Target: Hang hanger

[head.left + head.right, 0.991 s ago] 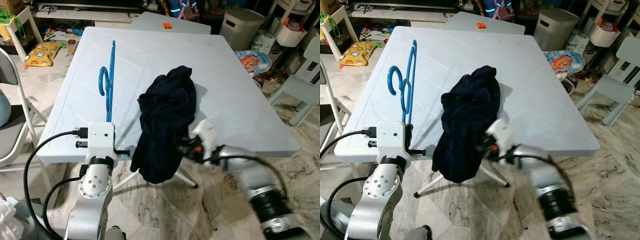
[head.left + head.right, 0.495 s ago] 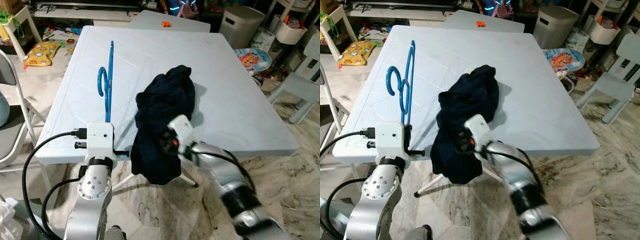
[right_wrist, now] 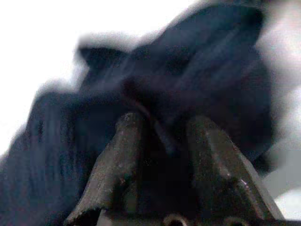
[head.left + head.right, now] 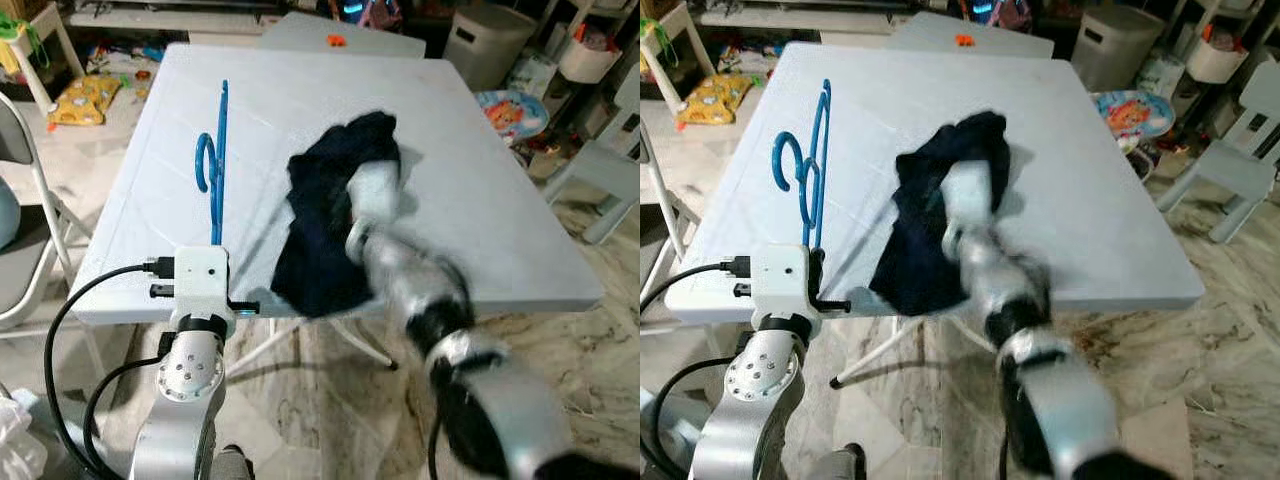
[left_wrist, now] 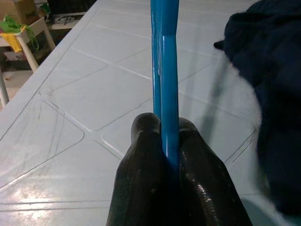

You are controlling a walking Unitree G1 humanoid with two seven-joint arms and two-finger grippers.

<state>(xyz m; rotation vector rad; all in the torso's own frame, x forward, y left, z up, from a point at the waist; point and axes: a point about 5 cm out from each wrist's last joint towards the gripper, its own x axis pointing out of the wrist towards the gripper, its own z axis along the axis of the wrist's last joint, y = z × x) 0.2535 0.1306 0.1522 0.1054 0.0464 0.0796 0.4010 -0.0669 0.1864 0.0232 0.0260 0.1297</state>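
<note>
A blue hanger [image 4: 216, 165] is held upright at the near left edge of the white table [image 4: 480, 210], its long axis running away from the robot toward the far side, with the hook [image 4: 790, 160] curling out to the left. The left gripper [image 5: 168, 155] is seen pinched tight on the hanger's bar, both black fingers [image 5: 141, 169] pressed against the blue plastic. A dark navy garment [image 4: 335, 225] is heaped on the table just to the right of the hanger, one fold spilling over the near edge. The right gripper [image 3: 162, 141] is blurred and pressed into that cloth; a fold appears to lie between its fingers, but whether they are clamped on it cannot be told. The garment lies to the right of the hanger and nearer the right arm, so the coming move is judged to turn on the cloth being brought leftward across to the hanger's bar, or the bar rightward into the cloth.
</note>
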